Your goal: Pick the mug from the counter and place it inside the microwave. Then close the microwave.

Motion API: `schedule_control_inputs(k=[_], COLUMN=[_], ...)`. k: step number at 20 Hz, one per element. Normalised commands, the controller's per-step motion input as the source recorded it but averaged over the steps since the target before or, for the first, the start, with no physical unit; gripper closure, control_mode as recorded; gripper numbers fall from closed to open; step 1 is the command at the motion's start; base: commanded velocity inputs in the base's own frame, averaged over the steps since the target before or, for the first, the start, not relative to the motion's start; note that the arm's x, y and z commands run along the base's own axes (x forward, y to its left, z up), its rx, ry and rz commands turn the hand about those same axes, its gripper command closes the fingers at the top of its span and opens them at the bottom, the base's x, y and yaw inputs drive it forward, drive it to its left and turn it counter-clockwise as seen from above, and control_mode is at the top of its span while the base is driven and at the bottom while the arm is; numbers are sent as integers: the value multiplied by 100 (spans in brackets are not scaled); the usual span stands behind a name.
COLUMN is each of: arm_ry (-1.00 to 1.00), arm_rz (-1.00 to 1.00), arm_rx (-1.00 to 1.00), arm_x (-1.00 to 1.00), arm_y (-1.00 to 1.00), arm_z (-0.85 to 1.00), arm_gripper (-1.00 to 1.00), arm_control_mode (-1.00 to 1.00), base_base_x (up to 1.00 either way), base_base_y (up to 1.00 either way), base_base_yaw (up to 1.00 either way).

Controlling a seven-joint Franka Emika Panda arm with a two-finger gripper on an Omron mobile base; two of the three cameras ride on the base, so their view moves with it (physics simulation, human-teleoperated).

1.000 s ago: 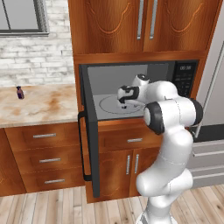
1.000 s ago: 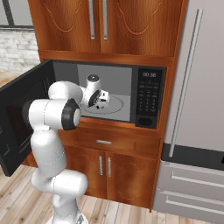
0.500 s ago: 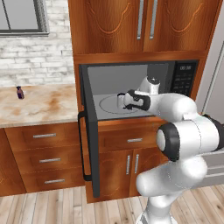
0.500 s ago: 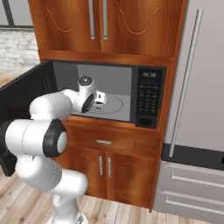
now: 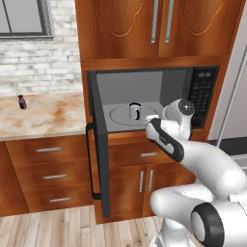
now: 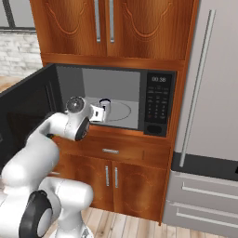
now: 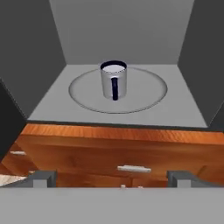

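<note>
On the microwave's (image 5: 144, 103) glass turntable (image 7: 144, 94) stood the white, blue-handled mug (image 7: 114, 80), upright; the gripper (image 7: 111, 179) hung spread wide and empty outside. The left base view showed a purple bottle (image 5: 21, 102) on the counter (image 5: 43, 118).

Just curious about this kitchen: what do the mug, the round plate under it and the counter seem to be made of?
The mug looks like glazed white ceramic, smooth, with a dark blue handle. The turntable looks like clear glass, since the grey floor shows through it. The counter looks like polished marble or an imitation, beige with rusty blotches.
</note>
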Motion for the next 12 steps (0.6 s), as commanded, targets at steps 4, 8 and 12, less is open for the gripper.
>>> schedule_control_inputs(k=[4,8,12], arm_ry=[-20,-9,-1], arm_rz=[0,0,0], arm_rx=[4,2,0], arm_x=[-92,-84,-48], arm_y=[0,0,0], arm_z=[23,47,57], arm_gripper=[-100,-100,-100], arm_control_mode=[-100,-100,-100], base_base_x=[0,0,0], base_base_y=[0,0,0], base_base_yaw=[0,0,0])
